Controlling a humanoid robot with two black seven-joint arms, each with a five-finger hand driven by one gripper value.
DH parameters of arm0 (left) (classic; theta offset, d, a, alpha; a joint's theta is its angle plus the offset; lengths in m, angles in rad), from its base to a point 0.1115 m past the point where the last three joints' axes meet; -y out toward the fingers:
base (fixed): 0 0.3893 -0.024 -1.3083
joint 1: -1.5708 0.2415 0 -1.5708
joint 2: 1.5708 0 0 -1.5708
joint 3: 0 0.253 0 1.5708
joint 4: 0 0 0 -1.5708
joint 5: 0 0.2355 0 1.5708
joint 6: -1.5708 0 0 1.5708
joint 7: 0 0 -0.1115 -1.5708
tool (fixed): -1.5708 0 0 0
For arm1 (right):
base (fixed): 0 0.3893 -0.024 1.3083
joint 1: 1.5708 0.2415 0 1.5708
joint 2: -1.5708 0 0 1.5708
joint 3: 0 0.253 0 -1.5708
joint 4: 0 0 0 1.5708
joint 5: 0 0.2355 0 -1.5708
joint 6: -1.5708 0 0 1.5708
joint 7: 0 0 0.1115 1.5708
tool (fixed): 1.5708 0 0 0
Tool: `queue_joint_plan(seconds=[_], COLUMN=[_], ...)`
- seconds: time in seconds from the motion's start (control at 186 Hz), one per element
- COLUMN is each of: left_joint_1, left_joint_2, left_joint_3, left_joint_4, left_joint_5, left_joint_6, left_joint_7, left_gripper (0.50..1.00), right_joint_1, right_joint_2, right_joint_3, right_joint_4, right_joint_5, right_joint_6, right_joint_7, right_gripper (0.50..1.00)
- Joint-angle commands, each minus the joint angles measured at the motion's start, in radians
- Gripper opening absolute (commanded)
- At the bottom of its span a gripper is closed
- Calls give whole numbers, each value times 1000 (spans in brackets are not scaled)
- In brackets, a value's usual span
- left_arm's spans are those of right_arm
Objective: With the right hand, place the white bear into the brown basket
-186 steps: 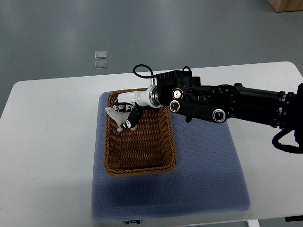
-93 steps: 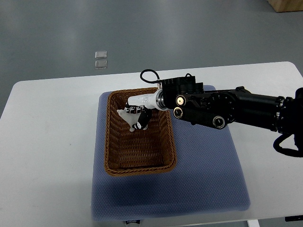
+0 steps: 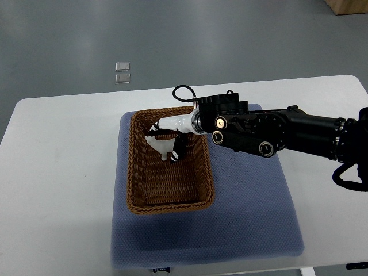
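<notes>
Fingers: black-tipped fingers [image 3: 176, 150] of the right hand [image 3: 167, 141] are curled down around a small white object, grasping it from above.
Top view, right hand: it is white at the wrist, and its black arm [image 3: 276, 135] enters from the right edge of the picture and reaches across the table to the left.
Top view, white bear: the white bear [image 3: 161, 145] is held inside the fingers, its pale body showing to the left of and just below them; its shape is too small to tell in detail.
Top view, brown basket: the brown basket [image 3: 138, 195] is directly under the fingers; the hand and the bear are over its far part, near the far rim. I cannot tell if the bear touches the woven bottom.
Top view, blue mat: the blue mat [image 3: 253, 218] lies under the basket and extends far to the right of and toward the near side from the fingers.
Top view, white table: the white table [image 3: 57, 172] carries the mat; its bare surface is well to the left of the fingers.
Top view, floor: two small clear squares [image 3: 122, 71] lie on the grey floor beyond the table, far from the fingers.
</notes>
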Motion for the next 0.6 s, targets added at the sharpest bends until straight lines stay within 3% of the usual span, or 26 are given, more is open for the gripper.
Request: queue_joint_plan(seconds=[0.0, 0.188, 0.355, 0.484, 0.597], left_joint_1=[0, 0, 0, 0, 0], left_joint_2=[0, 0, 0, 0, 0], left_joint_3=[0, 0, 2, 2, 2], left_joint_4=[0, 0, -1, -1, -3], left_joint_5=[0, 0, 0, 0, 0], left_joint_6=[0, 0, 0, 0, 0], left_joint_7=[0, 0, 0, 0, 0], left_gripper=[1000, 1000, 1000, 1000, 1000], right_joint_1=[11, 56, 45, -52, -203], right_joint_2=[0, -51, -161, -229, -238], right_joint_3=[6, 64, 230, 441, 691], right_joint_4=[3, 3, 3, 1, -2], right_joint_5=[3, 15, 21, 21, 21], right_joint_6=[8, 57, 57, 40, -58], right_joint_7=[0, 0, 5, 41, 95], right_gripper=[911, 913, 911, 911, 911])
